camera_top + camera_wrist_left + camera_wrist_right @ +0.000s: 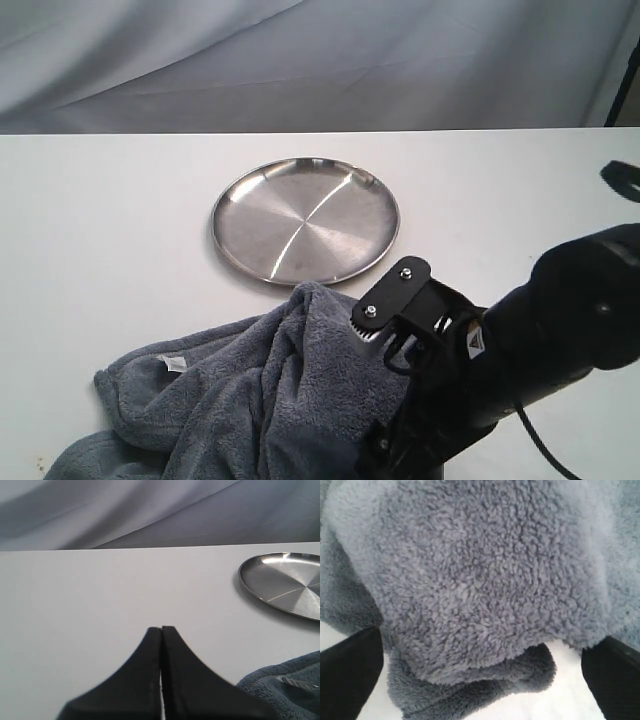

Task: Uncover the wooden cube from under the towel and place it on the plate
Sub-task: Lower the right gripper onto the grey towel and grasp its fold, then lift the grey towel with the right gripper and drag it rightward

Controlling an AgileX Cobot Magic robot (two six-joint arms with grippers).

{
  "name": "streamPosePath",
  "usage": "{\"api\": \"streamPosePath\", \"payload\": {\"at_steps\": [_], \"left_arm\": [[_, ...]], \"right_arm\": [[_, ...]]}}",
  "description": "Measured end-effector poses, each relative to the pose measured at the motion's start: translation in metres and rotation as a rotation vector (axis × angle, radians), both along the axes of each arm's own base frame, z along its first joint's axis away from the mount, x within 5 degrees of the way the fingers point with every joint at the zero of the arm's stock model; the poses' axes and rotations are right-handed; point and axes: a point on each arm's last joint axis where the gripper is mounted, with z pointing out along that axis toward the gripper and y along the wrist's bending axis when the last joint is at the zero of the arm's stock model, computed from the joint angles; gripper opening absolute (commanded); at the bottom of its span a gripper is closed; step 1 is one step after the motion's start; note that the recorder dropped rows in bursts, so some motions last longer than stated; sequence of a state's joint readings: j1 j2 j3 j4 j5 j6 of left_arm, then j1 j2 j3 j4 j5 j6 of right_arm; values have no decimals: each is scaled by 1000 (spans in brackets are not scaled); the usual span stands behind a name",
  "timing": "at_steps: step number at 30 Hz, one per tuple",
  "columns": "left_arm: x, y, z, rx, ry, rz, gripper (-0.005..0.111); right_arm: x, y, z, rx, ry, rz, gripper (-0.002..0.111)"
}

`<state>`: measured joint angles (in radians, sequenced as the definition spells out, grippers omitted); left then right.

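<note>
Wooden cube: seen in none of the three views. Whether it lies beneath the towel [250,390] cannot be told.

Towel: one, dark grey fleece, heaped in folds at the near edge of the white table [100,200]. Its far edge lies just beside the near rim of the plate [305,220]; contact there cannot be confirmed. One small white label [172,363] shows on its left part.

Plate: one, round, bright metal, nothing on it. It appears in the exterior view and partly in the left wrist view, not in the right wrist view.

Right gripper [485,645]: in the exterior view the arm reaches down into the towel's right side and the fingertips are hidden by the arm. Only the right wrist view shows them: two black fingers [347,675] spread wide, with a rounded bulge of towel between them and not clamped.

Left gripper [161,630]: seen in the left wrist view only. Its two fingers are pressed together with nothing held, over bare table, apart from the towel's corner and the plate.

Backdrop [300,60]: one grey draped cloth behind the table.
</note>
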<state>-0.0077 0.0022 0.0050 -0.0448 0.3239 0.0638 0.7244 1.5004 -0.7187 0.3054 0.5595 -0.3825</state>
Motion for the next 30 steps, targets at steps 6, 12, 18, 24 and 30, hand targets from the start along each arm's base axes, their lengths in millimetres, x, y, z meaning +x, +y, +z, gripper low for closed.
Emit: {"api": "streamPosePath", "payload": {"at_steps": [6,12,18,24,30], "left_arm": [[0,0,0,0,0,0,0],[0,0,0,0,0,0,0],[0,0,0,0,0,0,0],[0,0,0,0,0,0,0],[0,0,0,0,0,0,0]], "right_arm": [[6,5,-37,-87,81,22,56],[7,6,-37,-82,78,28,0],[3,5,-28,-79,90,38,0],[-6,-2,11,6,10,45,0],[-19,-13,62,152,-170,48,0]]}}
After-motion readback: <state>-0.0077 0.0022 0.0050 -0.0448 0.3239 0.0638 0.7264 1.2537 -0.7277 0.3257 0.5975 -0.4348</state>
